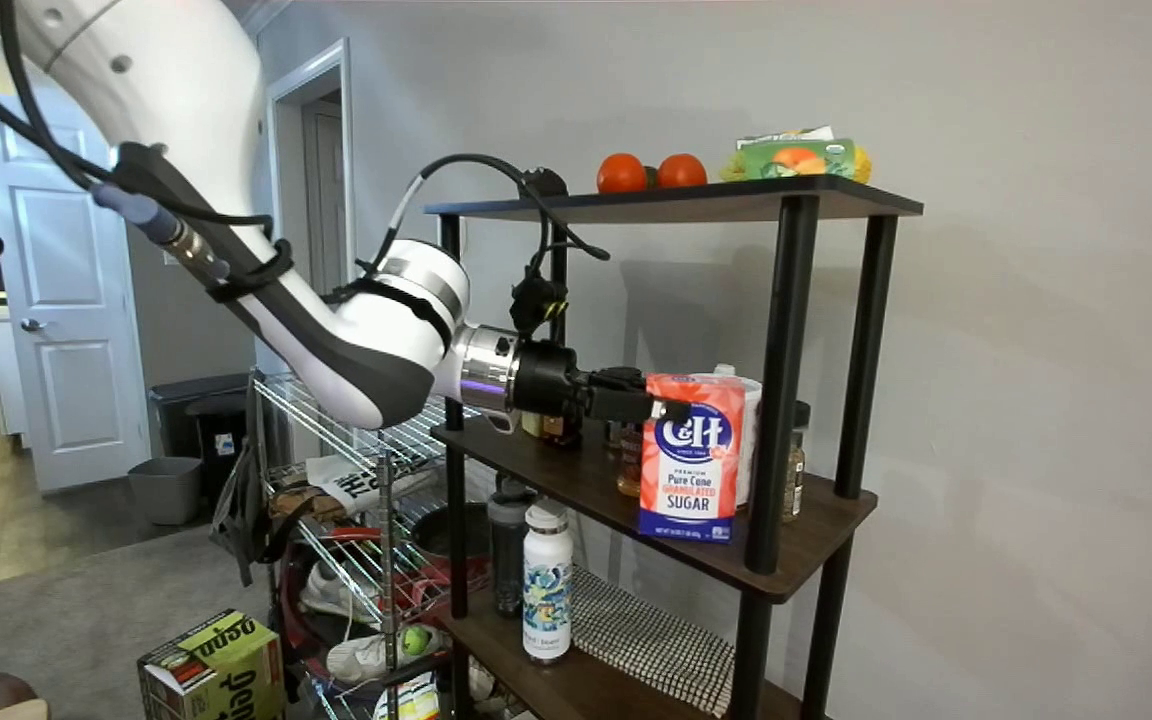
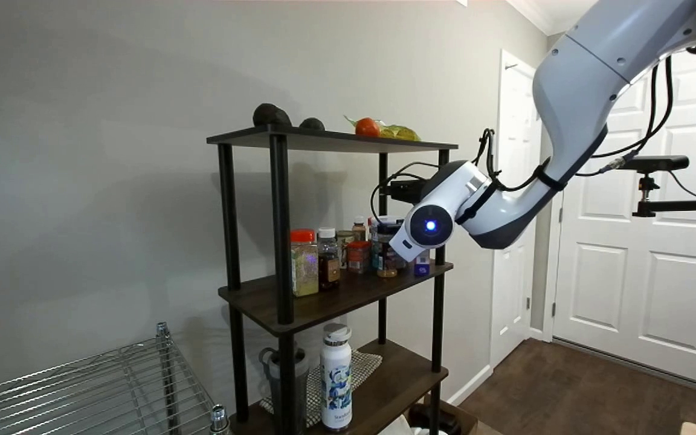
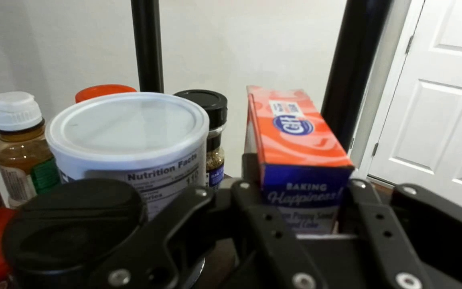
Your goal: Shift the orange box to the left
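Now | upright, flat-faced orange box (image 3: 301, 156) | jaws clamped on 2 opposite faces | round-lidded canister (image 3: 126, 130) near

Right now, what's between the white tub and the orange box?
The wrist view shows a gripper finger between the white tub and the orange box, with a black-lidded jar farther back.
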Robot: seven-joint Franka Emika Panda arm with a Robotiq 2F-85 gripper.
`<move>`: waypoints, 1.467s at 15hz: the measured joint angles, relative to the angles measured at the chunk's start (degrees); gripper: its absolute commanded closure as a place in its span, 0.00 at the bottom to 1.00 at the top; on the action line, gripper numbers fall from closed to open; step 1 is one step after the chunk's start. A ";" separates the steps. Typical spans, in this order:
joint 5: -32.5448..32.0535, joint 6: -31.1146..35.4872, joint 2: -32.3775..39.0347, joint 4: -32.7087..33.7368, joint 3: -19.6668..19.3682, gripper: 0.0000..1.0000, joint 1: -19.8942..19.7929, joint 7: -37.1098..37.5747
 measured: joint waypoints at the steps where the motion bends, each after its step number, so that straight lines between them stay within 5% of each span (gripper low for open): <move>1: 0.00 0.00 -0.79 -0.94 0.12 0.88 0.01 0.00; 22: 0.00 -0.10 -17.15 -24.16 4.88 0.88 4.20 2.84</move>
